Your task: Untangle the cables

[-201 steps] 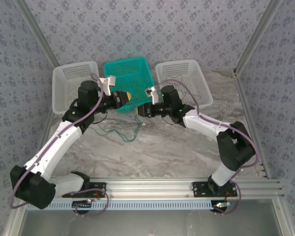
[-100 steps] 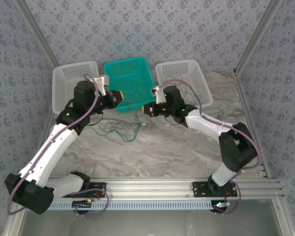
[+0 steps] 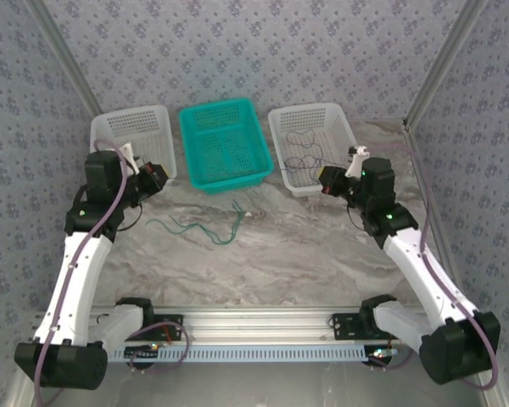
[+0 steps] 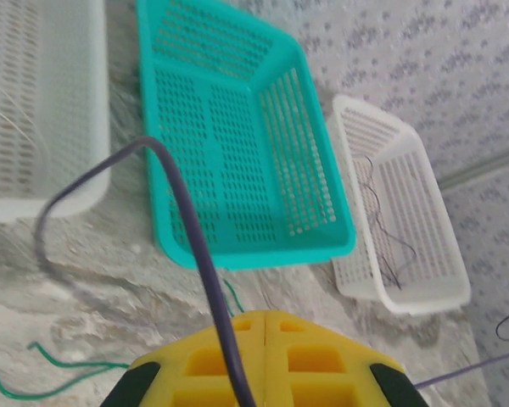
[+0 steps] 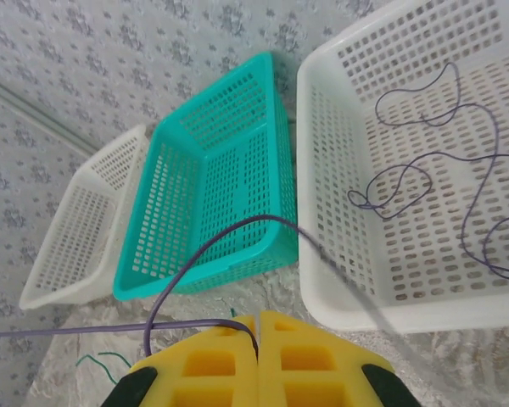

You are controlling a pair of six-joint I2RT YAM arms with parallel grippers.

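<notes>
Green cable (image 3: 205, 231), thin, limp and kinked, lies loose on the marbled desk (image 3: 280, 254), just at 6 o'clock of the teal perforated basket (image 3: 216, 105). Both arms have swung out from the centre, left claw (image 4: 263, 326) to 9 o'clock and right claw (image 5: 259, 326) to 3 o'clock, each closed with a thin purple cable held. Dark cable (image 3: 305, 157) lies looped in the white lattice basket (image 3: 305, 108) at 1 o'clock, so separation appears largely done.

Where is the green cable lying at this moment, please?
In the top external view, the green cable lies loose on the marble table, just in front of the teal basket and stretching mostly towards the left side.
</notes>
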